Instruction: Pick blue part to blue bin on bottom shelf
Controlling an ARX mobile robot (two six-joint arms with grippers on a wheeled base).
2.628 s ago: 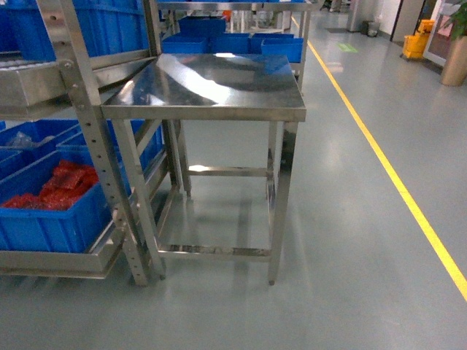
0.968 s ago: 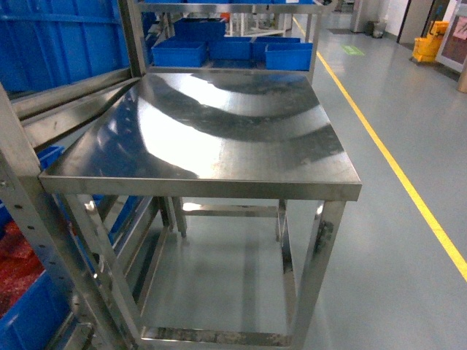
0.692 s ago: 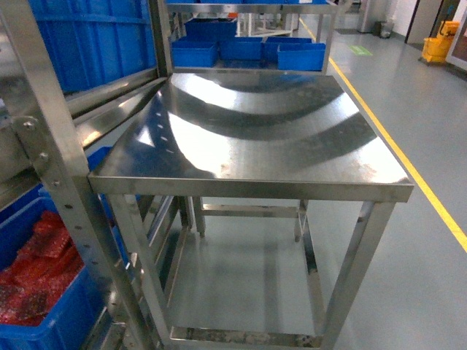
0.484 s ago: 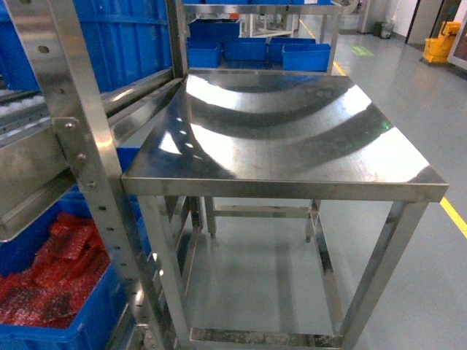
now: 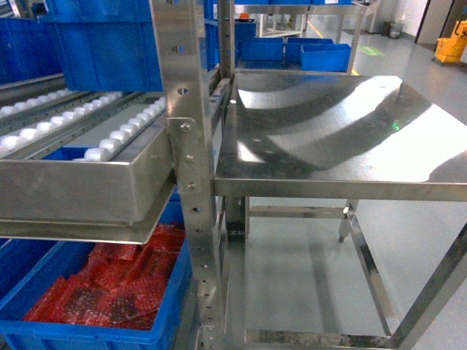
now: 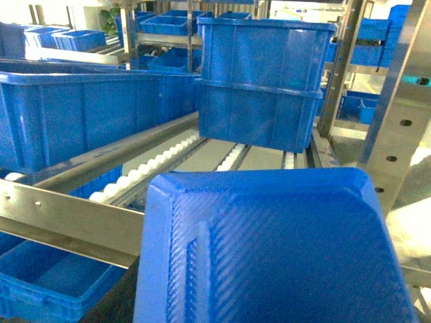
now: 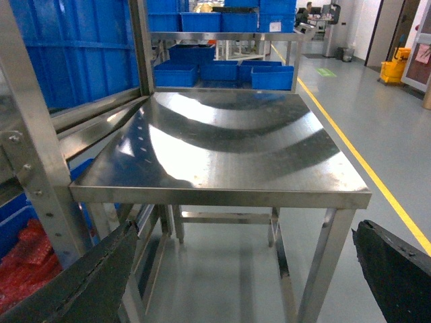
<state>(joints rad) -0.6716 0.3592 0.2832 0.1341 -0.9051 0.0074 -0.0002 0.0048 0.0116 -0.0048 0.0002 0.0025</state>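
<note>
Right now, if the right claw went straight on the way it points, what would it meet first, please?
Probably the steel table: its front edge lies directly ahead between the open fingers, with no object in between. Depth is hard to judge.

This is looking like a factory or warehouse floor: perforated stainless-steel flow racks [image 5: 186, 146] with sloping white roller tracks [image 5: 109, 127] are carrying stacked blue plastic bins [image 6: 262, 81]. A bare stainless-steel bench [image 7: 222, 145] is standing beside them, and a painted yellow lane line [image 7: 363, 141] is running along the smooth grey floor [image 7: 397, 114].
</note>
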